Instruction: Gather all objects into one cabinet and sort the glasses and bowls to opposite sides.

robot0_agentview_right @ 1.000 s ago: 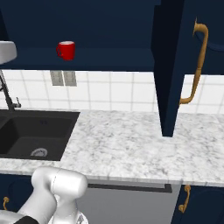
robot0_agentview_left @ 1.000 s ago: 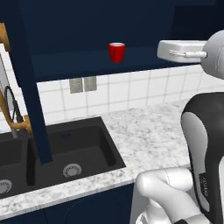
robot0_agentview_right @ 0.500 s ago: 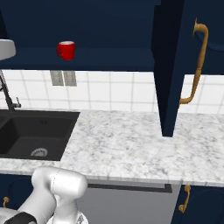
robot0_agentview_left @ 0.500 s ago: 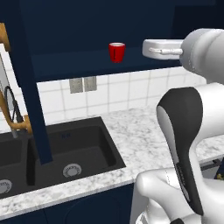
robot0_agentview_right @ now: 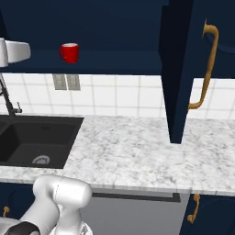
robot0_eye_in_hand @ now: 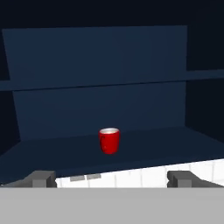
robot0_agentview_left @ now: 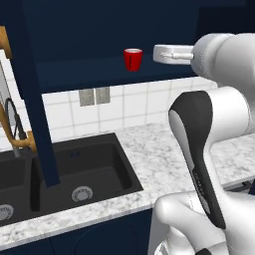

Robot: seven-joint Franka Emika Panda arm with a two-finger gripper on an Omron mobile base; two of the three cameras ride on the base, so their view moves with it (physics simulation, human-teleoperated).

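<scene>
The gripper (robot0_eye_in_hand: 111,179) is hovering with its fingers (robot0_eye_in_hand: 41,178) spread wide and holding nothing, the bright red cup (robot0_eye_in_hand: 109,140) standing upright on the cabinet floor (robot0_eye_in_hand: 166,146) ahead and midway between them, looking small, light, rigid and probably slick, best pinched across its round sides

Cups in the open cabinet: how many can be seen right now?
1. A bright red cup stands upright on the cabinet's bottom board, roughly mid-width, nothing beside it. Others may sit outside these views.
</scene>
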